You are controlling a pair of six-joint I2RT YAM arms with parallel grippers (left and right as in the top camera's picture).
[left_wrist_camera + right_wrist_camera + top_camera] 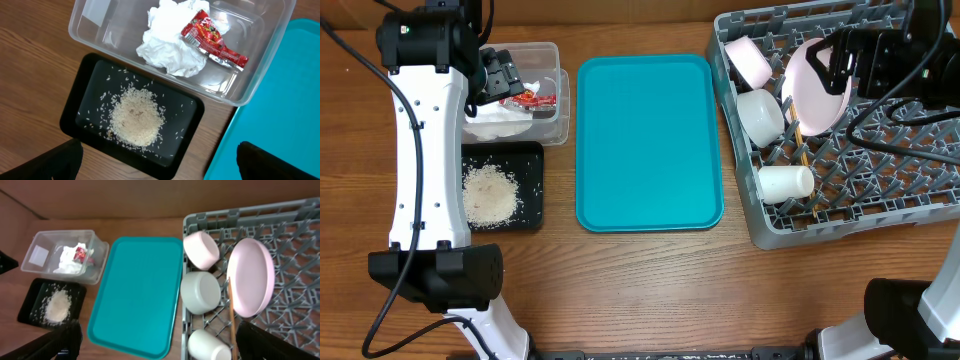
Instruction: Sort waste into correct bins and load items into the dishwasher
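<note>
Ref: clock dirs per overhead cam; teal tray [648,140] = dial centre, on wood tabletop [650,290].
Tub: clear tub [80,30] at 10 o'clock, just beside teal tray.
Napkin: crumpled white napkin [167,50] inside tub.
Wrapper: red shiny wrapper [212,37] inside tub, lying on napkin, touching it.
Black tray: black tray [80,100] at 8 o'clock, right at 6 of tub; touching or a hair apart, can't tell.
Rice: rice [136,117] heaped mid black tray, stray grains scattered round heap.
Rack: grey rack [850,228] at 3 o'clock, close beside teal tray.
Plate: plate [250,277] in rack, on edge, tilted, toward rack's 12.
Bowls: 2 bowls [201,250] along rack's 9 o'clock side, both tipped on their sides; second bowl [200,292] just at 6 of first.
Cup: cup [785,182] on its side in rack, at 6 of bowls.
Chopsticks: chopsticks [232,322] in rack betw. bowls and plate, running approx 12–6, along plate's edge.
Left jaws: wide apart, nothing held; left arm [420,150] above tub and black tray.
Right jaws: wide apart, nothing betw. them; right arm [880,50] above rack's 12–1 o'clock area, near plate.
</note>
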